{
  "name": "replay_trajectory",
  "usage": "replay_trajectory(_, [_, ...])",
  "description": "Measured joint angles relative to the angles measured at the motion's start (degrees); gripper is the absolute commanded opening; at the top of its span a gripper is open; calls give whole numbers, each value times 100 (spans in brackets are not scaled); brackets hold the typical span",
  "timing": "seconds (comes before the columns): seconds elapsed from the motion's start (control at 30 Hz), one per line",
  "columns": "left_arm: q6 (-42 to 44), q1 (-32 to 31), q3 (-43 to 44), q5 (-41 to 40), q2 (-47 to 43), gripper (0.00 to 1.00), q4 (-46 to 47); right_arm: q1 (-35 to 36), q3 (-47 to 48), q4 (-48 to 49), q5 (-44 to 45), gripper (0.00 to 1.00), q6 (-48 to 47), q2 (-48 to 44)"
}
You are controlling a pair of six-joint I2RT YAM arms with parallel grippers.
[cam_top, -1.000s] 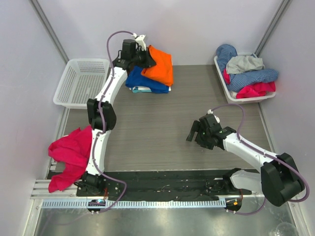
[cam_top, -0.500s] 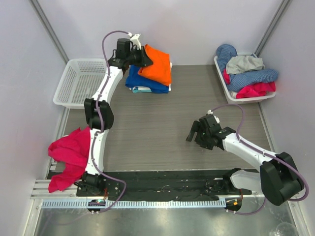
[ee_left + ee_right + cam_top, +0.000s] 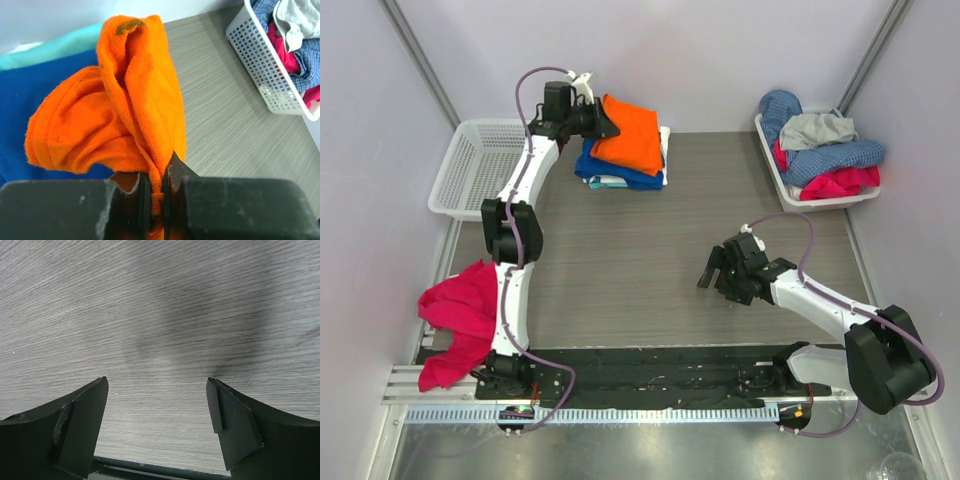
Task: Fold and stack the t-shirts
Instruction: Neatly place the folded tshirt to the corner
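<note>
One short pull: the left gripper (image 3: 156, 187), jaws pinching the orange t-shirt (image 3: 632, 140), had dragged it squarer onto the blue t-shirt (image 3: 620, 177); the right gripper (image 3: 157, 407) stayed idle, jaws spread.

Orange t-shirt (image 3: 632, 135) atop blue t-shirt (image 3: 612, 171)

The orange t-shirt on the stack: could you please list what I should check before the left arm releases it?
1. Left claw shut on the bright orange cloth t-shirt: ok.
2. Orange shirt above the royal blue folded t-shirt: ok.
3. Orange shirt lying flat: not ok, bunched at the claw.
4. Right claw open, empty, away from the shirts: ok.
5. Both shirts' edges aligned: cannot tell.
</note>
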Motion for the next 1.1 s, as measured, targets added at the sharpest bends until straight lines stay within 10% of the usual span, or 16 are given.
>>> replay_trajectory(0.27, [-122,267,-57,317,155,1,321,0,0,42,-31,88,7,153])
replay_trajectory(0.33, [-177,358,-57,396,273,13,472,0,17,74,-42,88,17,195])
replay_trajectory(0.5, [-400,557,-55,564,688,100,833,15,107,125,-63,88,35,330])
replay_trajectory(1.1, [-208,828,-221,-258,428,100,221,144,245,-55,28,88,61,273])
